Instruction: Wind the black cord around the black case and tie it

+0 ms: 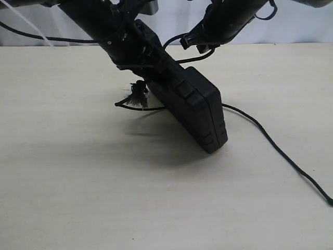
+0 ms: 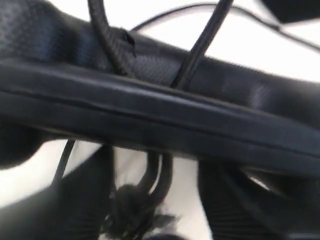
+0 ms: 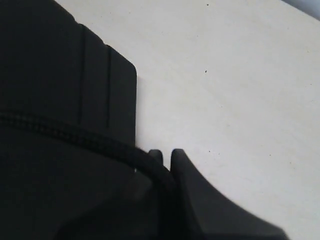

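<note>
Leaning on one corner on the pale surface (image 1: 78,198), the black case (image 1: 200,109) is looped by the black cord (image 1: 278,150), whose free end trails away. The right fingers (image 3: 200,200) pinch the cord; the left fingers (image 2: 80,215) stand spread, the frayed tuft (image 2: 132,215) between them.

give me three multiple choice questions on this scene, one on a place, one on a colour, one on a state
1. In the exterior view, the frayed tuft sits:
A) left of the black case
B) right of it
C) at the table's front edge

2. The table is:
A) green
B) pale cream
C) dark blue

3. The right pincer is:
A) wide open
B) shut on the black cord
C) shut on a bottle

Answers:
1 A, the tuft shows beside the case's left side.
2 B, the bare top is pale cream.
3 B, the cord runs between its closed fingers.
</note>
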Robot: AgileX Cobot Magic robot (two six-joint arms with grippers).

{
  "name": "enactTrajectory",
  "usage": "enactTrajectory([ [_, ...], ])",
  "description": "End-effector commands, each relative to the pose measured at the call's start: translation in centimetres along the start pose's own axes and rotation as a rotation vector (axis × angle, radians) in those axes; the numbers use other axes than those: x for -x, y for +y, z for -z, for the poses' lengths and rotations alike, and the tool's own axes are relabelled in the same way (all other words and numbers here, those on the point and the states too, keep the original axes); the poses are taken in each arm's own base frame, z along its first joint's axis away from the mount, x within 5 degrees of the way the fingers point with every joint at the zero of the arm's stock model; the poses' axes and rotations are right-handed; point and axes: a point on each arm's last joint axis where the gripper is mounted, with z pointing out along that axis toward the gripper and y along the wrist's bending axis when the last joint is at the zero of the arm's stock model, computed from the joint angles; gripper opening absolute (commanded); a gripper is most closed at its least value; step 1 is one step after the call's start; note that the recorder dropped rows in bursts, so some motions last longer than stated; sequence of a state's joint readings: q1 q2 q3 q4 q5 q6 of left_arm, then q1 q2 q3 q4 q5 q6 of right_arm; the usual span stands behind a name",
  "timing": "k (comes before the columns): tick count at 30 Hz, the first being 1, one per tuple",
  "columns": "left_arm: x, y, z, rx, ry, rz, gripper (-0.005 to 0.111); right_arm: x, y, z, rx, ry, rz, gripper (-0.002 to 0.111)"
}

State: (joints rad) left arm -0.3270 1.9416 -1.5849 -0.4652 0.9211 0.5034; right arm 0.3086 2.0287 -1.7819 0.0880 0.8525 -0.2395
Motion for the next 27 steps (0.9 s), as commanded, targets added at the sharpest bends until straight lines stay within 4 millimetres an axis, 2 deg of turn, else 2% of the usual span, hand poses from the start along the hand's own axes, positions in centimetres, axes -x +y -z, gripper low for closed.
enactTrajectory([
  [1,-1.3,1.0,0.4,0.106,0.158,-0.115,0.063,0.3,0.0,1.7,0.003,-0.019,0.004,0.004],
  [5,-3.0,2.3,1.7,0.246,0.385,-0.234,0.062,0.2,0.0,2.1,0.007,-0.005,0.003,0.004],
  [8,-3.2,2.9,2.3,0.316,0.429,-0.278,0.062,0.2,0.2,2.1,0.022,0.003,-0.006,0.004],
  [10,-3.1,2.9,2.3,0.31,0.414,-0.295,0.062,0.2,0.4,2.1,0.046,0.001,-0.023,0.004],
  [16,-2.4,1.3,1.4,0.127,0.294,-0.381,0.062,0.3,0.9,2.1,0.099,-0.011,-0.04,0.004],
  [20,-3.1,0.7,0.2,0.035,0.257,-0.449,0.062,0.3,0.9,2.1,0.104,-0.006,-0.042,0.004],
  [23,-3.9,1.0,-0.9,0.043,0.241,-0.477,0.062,0.2,0.9,2.1,0.105,-0.003,-0.042,0.004],
  [27,-4.0,1.4,-2.3,0.09,0.116,-0.479,0.062,0.2,0.9,2.1,0.105,-0.003,-0.042,0.004],
])
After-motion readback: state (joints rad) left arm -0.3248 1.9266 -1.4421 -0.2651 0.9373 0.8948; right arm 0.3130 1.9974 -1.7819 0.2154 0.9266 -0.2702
